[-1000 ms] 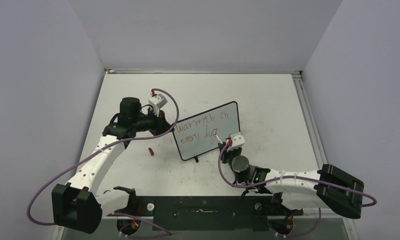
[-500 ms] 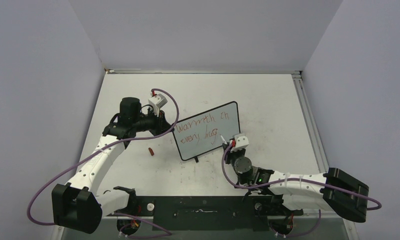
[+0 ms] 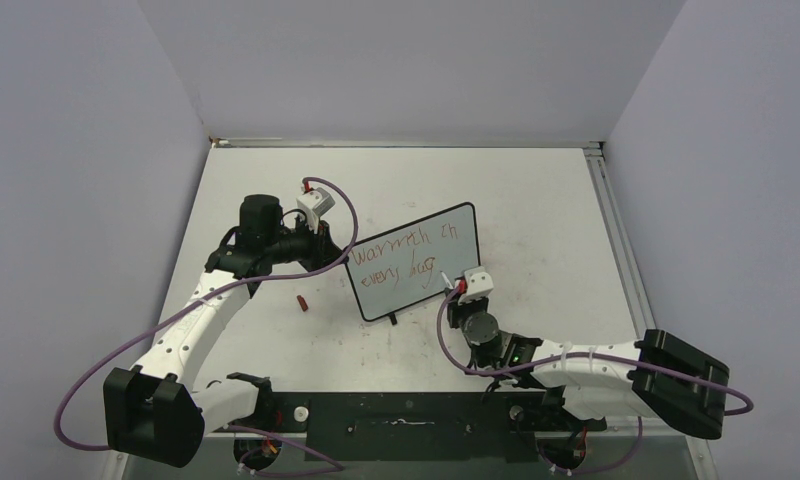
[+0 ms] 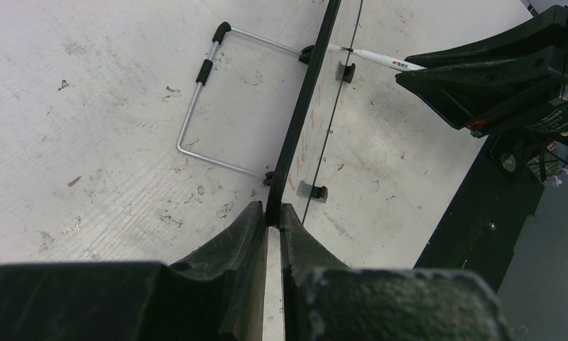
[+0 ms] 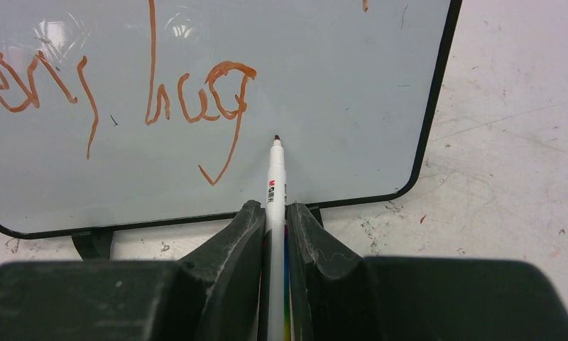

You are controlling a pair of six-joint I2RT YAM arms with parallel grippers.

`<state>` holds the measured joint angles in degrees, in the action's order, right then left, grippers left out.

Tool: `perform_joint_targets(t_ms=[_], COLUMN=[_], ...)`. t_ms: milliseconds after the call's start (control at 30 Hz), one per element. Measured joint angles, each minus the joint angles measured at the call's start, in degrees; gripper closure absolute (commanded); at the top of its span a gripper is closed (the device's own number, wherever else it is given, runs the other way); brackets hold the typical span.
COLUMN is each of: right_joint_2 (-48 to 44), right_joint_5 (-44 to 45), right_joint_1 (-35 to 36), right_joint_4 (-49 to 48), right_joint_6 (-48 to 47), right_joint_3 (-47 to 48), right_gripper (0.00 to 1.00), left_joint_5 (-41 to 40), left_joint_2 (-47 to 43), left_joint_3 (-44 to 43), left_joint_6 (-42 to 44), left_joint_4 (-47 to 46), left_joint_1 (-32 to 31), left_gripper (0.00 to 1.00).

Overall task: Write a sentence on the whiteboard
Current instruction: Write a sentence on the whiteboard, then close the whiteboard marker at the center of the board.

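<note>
The whiteboard (image 3: 454,243) stands tilted at mid-table, black-framed, with the sentence (image 3: 401,258) in two red handwritten lines. My left gripper (image 3: 338,250) is shut on the board's left edge; in the left wrist view its jaws (image 4: 272,213) pinch the black frame (image 4: 306,106). My right gripper (image 3: 456,290) is shut on a white marker (image 5: 275,177). The marker's tip points at the board (image 5: 338,71) just right of the last red word (image 5: 210,99), at or very near the surface. The marker (image 4: 377,57) also shows in the left wrist view.
A small red marker cap (image 3: 301,301) lies on the table left of the board. The board's wire stand (image 4: 203,106) rests on the table behind it. The black base rail (image 3: 406,415) runs along the near edge.
My right gripper with the marker has shifted slightly right and down past the last word; its elbow swung out and back. The left arm and board have not moved.
</note>
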<state>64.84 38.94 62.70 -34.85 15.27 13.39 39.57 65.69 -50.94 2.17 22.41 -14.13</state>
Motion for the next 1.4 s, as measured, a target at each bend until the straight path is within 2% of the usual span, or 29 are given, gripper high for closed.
perform_joint_targets(t_ms=[467,633,733,900,1000,1133,1300,1400], right_joint_2=[1.68,-4.33,-11.65,-22.14,-25.14,-26.8,-28.02,-28.83], right_joint_5=[-0.44,-0.76,0.39,1.99,2.89,3.54,3.72,3.67], right_joint_1=[-0.52,0.17,2.23,4.07,4.07,4.07,4.07,4.07], right_joint_4=[-2.29,3.02,8.63,17.62,21.35,24.06,24.65,24.5], right_joint_6=[-1.27,-1.05,-0.44,0.92,0.85,-0.11,-2.69,-4.22], right_joint_3=[0.0,0.15,0.79,3.02,4.09,5.53,7.13,7.43], right_gripper=[0.95,0.95,0.95,0.95,0.95,0.95,0.95,0.95], left_joint_5=[0.04,0.02,-0.02,-1.22,-2.32,-3.15,-5.09,-9.07], left_joint_2=[0.0,0.0,-0.02,-0.7,-2.03,-5.64,-12.11,-16.5], left_joint_3=[0.0,0.0,0.0,0.9,2.73,5.01,6.71,7.19], left_joint_6=[0.0,-0.04,-0.31,-1.2,-2.47,-4.63,-8.59,-12.74], left_joint_4=[0.0,0.0,0.0,0.5,1.4,1.57,1.73,2.14], left_joint_1=[0.0,0.0,0.0,0.0,0.0,0.0,0.0,0.0], left_gripper=[1.0,1.0,0.87,0.53,0.43,0.37,0.36,0.35])
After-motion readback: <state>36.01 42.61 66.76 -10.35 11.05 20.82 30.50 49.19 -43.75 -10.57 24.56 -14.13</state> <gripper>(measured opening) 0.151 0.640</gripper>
